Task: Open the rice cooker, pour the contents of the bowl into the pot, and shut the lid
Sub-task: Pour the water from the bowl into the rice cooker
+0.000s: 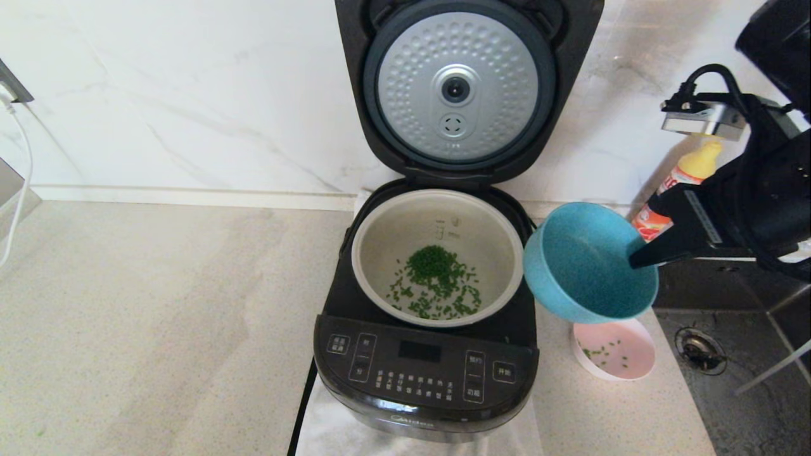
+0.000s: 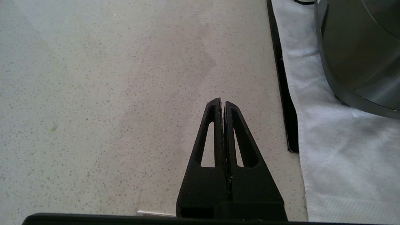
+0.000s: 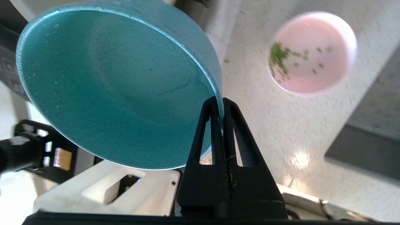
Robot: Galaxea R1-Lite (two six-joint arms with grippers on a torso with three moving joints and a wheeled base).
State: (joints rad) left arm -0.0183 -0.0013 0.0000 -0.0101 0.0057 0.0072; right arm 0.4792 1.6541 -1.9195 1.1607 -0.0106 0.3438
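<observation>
The cooker [image 1: 426,354] is sitting on a white mat [image 1: 342,430] on the speckled counter [image 1: 158,316], its lid [image 1: 457,88] standing upright against the marble wall with the dimpled silver plate facing out. The pot [image 1: 437,256] is lying open inside it, holding a scatter of green bits [image 1: 437,278]. Just right of the cooker's front corner a pink bowl [image 1: 613,348] is resting on the counter with a few green bits in it, beside the dark sink [image 1: 728,380] and its drain. A bottle [image 1: 687,174] with a yellow cap is standing behind the right arm, partly hidden by it.

The right gripper [image 1: 637,259] is reaching in from the right, pinched tight on the rim of a blue bowl [image 1: 586,263]. The bowl is hanging tilted in the air, its mouth turned up and toward the camera, right beside the pot's right edge and above the pink bowl; it looks empty.

The right wrist view is showing the fingers [image 3: 232,137] clamped on the thin blue rim [image 3: 218,93] and droplets on the bowl's inside, which the head view does not resolve. The left gripper [image 2: 222,104], unseen from the head, is showing only in its own wrist view: fingers pressed together on nothing, hovering over bare counter left of the mat and a black cord [image 2: 282,93].
</observation>
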